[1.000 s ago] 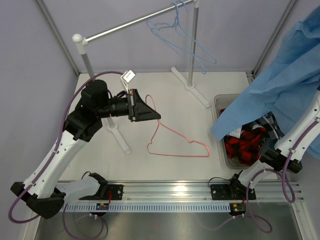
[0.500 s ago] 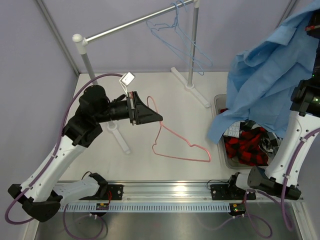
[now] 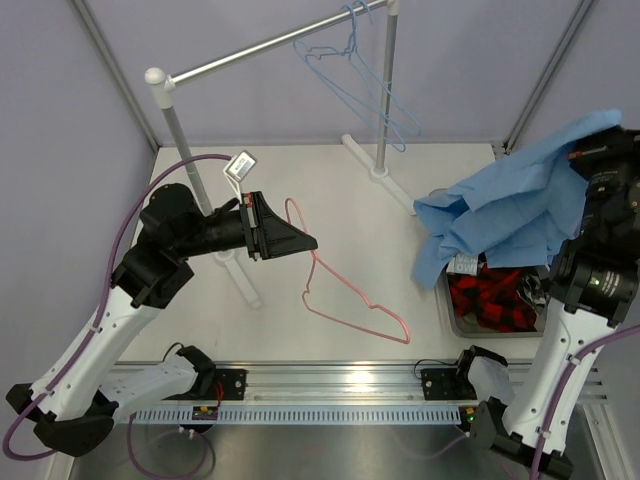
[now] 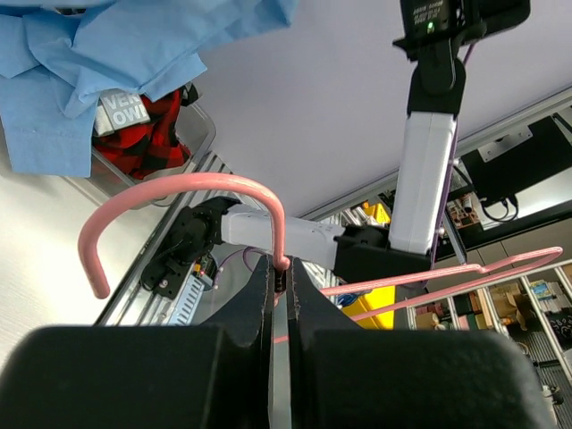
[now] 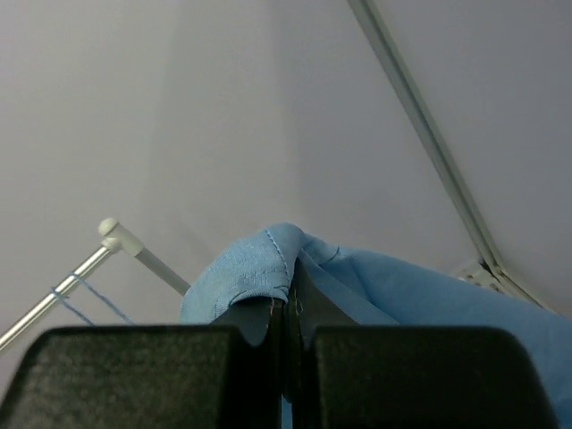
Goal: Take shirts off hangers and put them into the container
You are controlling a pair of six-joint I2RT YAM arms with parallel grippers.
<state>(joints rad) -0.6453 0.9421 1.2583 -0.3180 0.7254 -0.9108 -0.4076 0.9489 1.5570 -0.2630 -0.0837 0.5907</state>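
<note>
My right gripper (image 5: 288,304) is shut on a fold of the light blue shirt (image 3: 510,215). The shirt hangs from it and drapes over the far part of the clear container (image 3: 442,305) at the right. Inside the container lie the red-and-black plaid shirt (image 3: 490,300) and a bit of the black-and-white check shirt (image 3: 530,290). My left gripper (image 3: 312,241) is shut on the pink hanger (image 3: 345,300) just below its hook (image 4: 179,192). That hanger carries no shirt and slopes down toward the table. Two light blue hangers (image 3: 370,90) hang bare on the rail.
The silver rail (image 3: 260,45) crosses the back on two posts. One foot (image 3: 240,270) stands under my left arm and the other (image 3: 385,175) stands near the container. The right arm rises tall beside the container's right side.
The right arm has brought the blue shirt down and inward, bunching it over the container. My left gripper has drifted slightly toward the near left with the pink hanger.
</note>
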